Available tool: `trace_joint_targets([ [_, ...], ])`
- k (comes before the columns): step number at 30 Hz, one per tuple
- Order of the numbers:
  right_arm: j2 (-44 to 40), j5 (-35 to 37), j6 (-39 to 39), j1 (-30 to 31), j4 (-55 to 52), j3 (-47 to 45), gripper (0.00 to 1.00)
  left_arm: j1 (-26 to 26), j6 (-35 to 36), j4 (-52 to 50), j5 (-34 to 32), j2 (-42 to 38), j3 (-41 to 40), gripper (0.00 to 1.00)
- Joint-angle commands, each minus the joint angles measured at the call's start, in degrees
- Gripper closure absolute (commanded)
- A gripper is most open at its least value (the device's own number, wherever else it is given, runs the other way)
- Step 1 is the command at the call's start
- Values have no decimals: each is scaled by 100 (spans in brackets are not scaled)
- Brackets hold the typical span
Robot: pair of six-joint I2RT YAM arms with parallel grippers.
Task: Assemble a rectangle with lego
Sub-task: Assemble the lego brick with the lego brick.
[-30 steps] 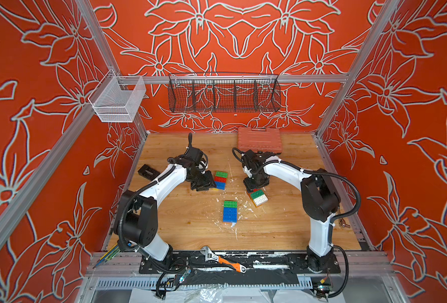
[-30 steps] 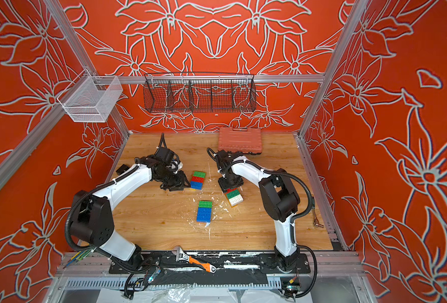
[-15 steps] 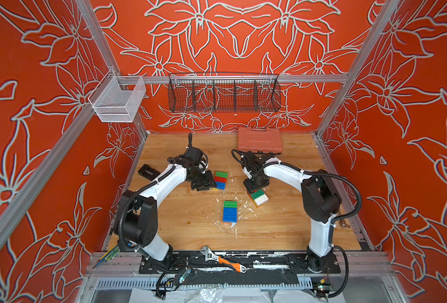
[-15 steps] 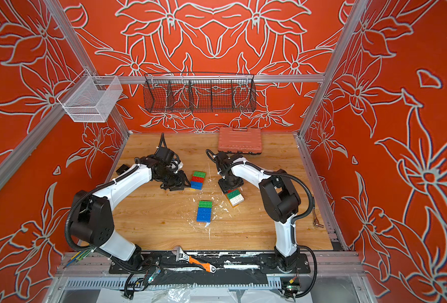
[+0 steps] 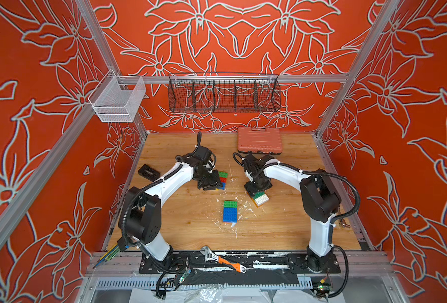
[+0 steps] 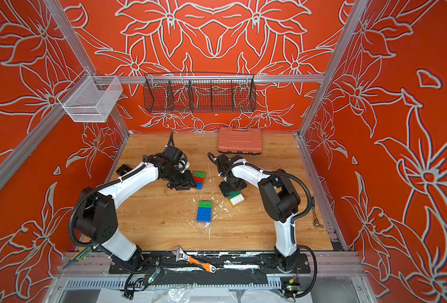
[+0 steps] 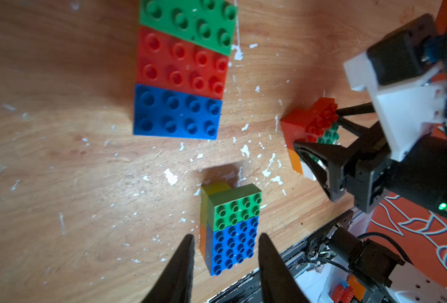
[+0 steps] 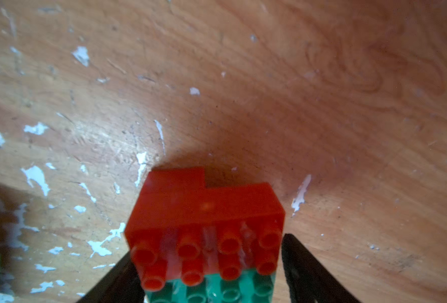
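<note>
Left gripper (image 7: 226, 236) spread, empty. Right gripper (image 8: 206, 251) straddles red-topped stack (image 8: 204, 204); grip unclear. 12 o'clock: case (image 5: 259, 140); 6 o'clock: wrench (image 5: 223, 261).

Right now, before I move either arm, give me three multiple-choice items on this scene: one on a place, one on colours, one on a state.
1. The red-topped stack sits:
A) between the right gripper's fingers
B) against the back wall
C) on the front rail

2. The flat three-brick row by the left gripper runs:
A) yellow, white, orange
B) green, red, blue
C) all lime

3. The left gripper's fingers are:
A) shut on a blue brick
B) shut on nothing
C) apart, holding nothing

Answers:
1 A, the right wrist view shows a finger on each side of it.
2 B, the left wrist view shows that order.
3 C, the left wrist view shows them spread with no brick in their grasp.
</note>
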Motion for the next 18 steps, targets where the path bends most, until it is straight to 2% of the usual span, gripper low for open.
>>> trace_joint_targets([
  [1, -501, -44, 96, 14, 5, 35, 17, -252, -300, -92, -323, 260, 370, 63],
  [5, -1085, -153, 77, -18, 143, -157, 16, -544, -512, -138, -478, 735, 720, 68],
  [9, -1917, -460, 90, -252, 407, -678, 17, -790, -698, -157, -454, 1251, 1109, 78],
  [12, -2512, -747, 171, -694, 571, -1138, 23, -1031, -738, -345, -491, 1743, 1611, 86],
  [14, -2828, -871, 213, -960, 623, -1427, 31, -1220, -784, -474, -533, 2072, 1931, 92],
  [18, -3167, -1017, 223, -1077, 711, -1891, 42, -1470, -976, -612, -567, 2581, 2302, 99],
])
